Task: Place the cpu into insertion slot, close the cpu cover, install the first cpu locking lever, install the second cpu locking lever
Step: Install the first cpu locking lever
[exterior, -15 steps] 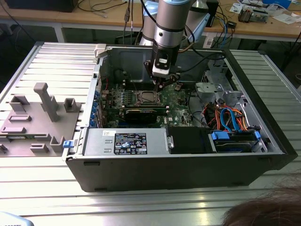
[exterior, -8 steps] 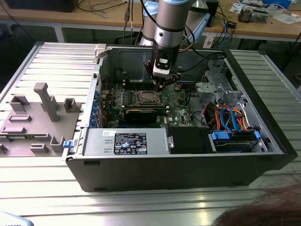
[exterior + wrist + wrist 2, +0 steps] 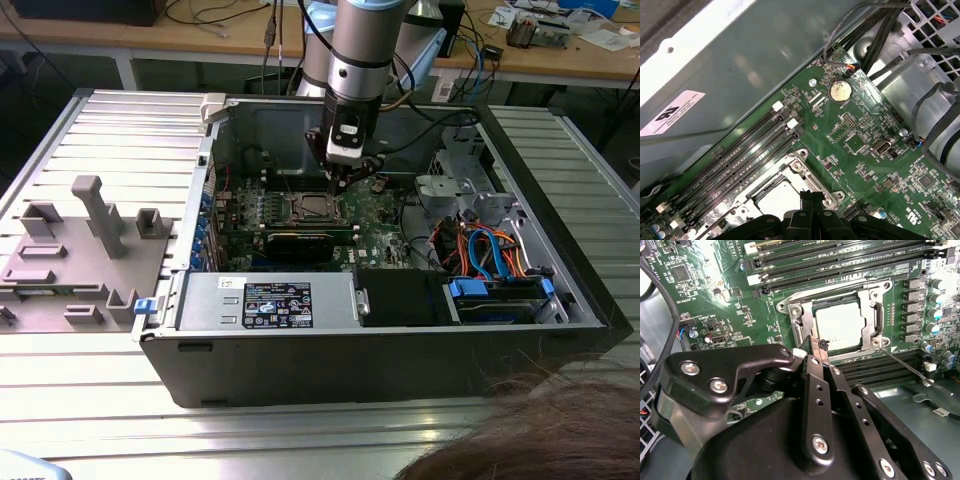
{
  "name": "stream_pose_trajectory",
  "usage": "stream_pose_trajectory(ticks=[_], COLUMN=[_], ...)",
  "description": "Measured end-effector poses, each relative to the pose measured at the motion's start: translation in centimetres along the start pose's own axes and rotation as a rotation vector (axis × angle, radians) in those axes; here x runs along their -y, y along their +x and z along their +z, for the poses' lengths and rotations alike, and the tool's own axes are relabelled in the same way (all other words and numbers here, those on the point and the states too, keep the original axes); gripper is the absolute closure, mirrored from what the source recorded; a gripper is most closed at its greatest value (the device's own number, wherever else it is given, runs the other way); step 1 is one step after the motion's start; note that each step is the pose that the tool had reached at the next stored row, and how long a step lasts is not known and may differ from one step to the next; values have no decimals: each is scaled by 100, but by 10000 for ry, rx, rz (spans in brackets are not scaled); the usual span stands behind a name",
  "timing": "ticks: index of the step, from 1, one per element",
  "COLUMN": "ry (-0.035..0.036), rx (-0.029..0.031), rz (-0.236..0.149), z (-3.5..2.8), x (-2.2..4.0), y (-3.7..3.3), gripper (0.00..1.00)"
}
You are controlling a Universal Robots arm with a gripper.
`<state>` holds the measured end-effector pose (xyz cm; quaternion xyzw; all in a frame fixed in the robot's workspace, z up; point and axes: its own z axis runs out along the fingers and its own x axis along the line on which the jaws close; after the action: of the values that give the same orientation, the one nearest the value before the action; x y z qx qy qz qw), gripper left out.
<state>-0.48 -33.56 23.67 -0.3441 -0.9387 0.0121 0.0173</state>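
Exterior view: arm [image 3: 360, 40] is reaching into the open computer case [image 3: 400, 335], gripper [image 3: 345, 180] hanging just over the socket [image 3: 312, 207]
Chip: chip [image 3: 842, 325] is sitting in the socket, cover [image 3: 871, 322] lying flat around it
Gripper: fingers [image 3: 816, 375] are pressing together (nothing seen between them), tips sitting at the cover's edge
Lever: thin metal rod [image 3: 915, 371] is sticking out beside the cover

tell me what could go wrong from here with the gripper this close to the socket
1. The gripper tip sits at the edge of the cover; a slip could scrape the chip or the board.
2. The thin lever sticks out unlatched over the memory slots; it may bend if pushed off-line.
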Motion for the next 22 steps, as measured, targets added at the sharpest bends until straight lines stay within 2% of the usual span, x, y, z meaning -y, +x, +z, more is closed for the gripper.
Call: stream_pose_trajectory(ticks=[22], ry=[10], rx=[15], rz=[-423], z=[0], x=[0], y=[0], gripper=[89])
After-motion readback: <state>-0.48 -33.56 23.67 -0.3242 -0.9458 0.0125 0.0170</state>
